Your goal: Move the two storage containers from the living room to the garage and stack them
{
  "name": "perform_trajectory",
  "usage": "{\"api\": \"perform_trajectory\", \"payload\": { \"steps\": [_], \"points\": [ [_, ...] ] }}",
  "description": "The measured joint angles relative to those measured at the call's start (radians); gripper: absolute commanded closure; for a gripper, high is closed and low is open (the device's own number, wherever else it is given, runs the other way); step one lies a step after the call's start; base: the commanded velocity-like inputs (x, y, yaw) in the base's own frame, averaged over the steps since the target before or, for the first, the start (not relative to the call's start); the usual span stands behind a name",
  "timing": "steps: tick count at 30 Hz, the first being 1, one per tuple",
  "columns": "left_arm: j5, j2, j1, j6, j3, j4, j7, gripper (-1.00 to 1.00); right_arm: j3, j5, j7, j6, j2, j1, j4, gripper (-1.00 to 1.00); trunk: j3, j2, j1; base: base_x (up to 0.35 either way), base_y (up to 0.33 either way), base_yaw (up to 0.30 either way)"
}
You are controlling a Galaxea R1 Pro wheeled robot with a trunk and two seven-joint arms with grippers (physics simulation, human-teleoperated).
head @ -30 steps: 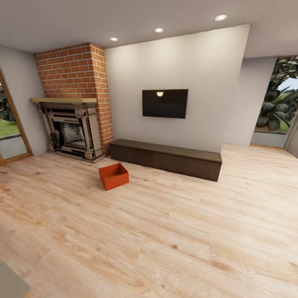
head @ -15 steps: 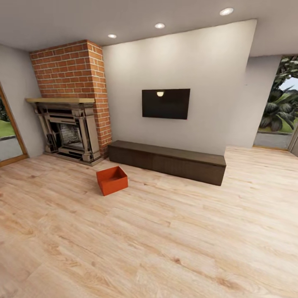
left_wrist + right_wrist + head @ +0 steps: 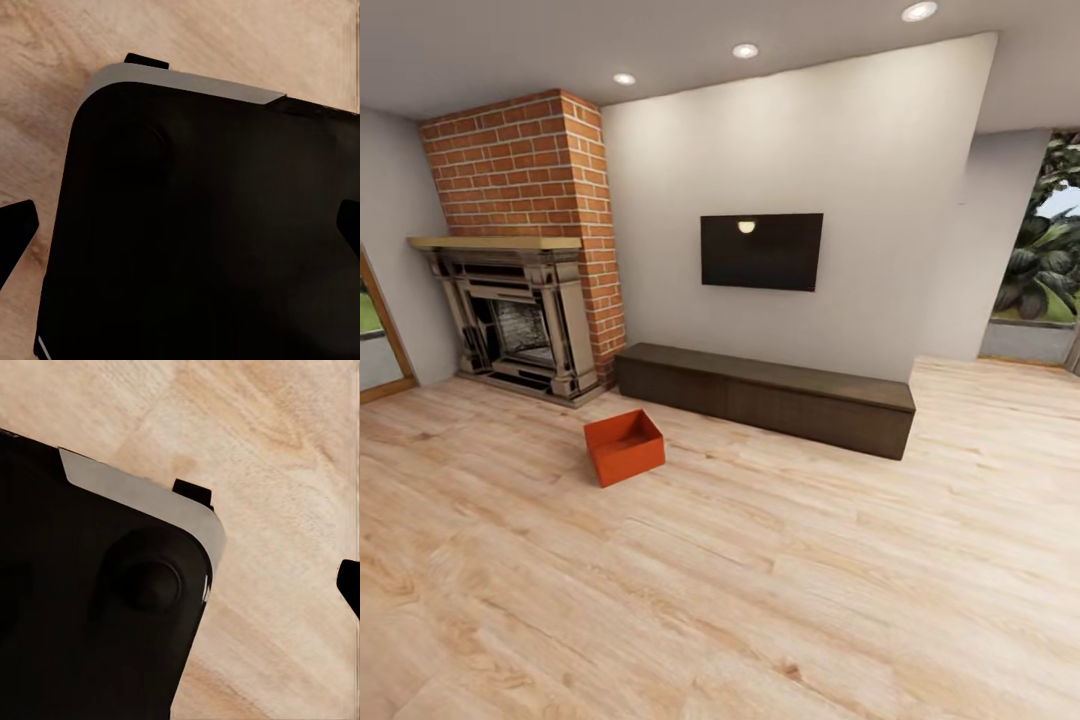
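Note:
I am in the living room, out of sight of the garage. One orange-red storage container [image 3: 624, 446] sits open-topped and empty on the light wood planks, in front of the brick fireplace [image 3: 510, 310] and just off the left end of the low dark bench [image 3: 765, 397]. In the left wrist view my left gripper [image 3: 180, 229] is open, its dark fingertips [image 3: 15, 232] far apart above my black base. In the right wrist view my right gripper [image 3: 180, 589] looks open too, with one fingertip [image 3: 350, 585] at the picture's edge over the wood floor. Both grippers are empty.
A black TV [image 3: 761, 251] hangs on the pale wall above the bench. A glass door [image 3: 375, 350] is at the far left and a window with plants [image 3: 1045, 270] at the far right. Wide wood floor [image 3: 760, 580] lies between me and the container.
The whole head view has shifted: the wall, the fireplace and the container look a little nearer and lower, so the camera has moved. The container itself stays in its place on the planks.

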Motion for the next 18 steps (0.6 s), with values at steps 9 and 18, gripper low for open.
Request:
{"api": "perform_trajectory", "payload": {
  "steps": [9, 18],
  "points": [
    [0.000, 0.000, 0.000, 0.000, 0.000, 0.000, 0.000, -1.00, 0.002, 0.004, 0.000, 0.000, -0.002, 0.000, 0.000, -1.00, 0.000, 0.000, 0.000, 0.320, -0.103, 0.000],
    [0.000, 0.000, 0.000, 0.000, 0.000, 0.000, 0.000, -1.00, 0.002, 0.004, 0.000, 0.000, 0.003, 0.000, 0.000, -1.00, 0.000, 0.000, 0.000, 0.320, -0.104, 0.000]
  ]
}}
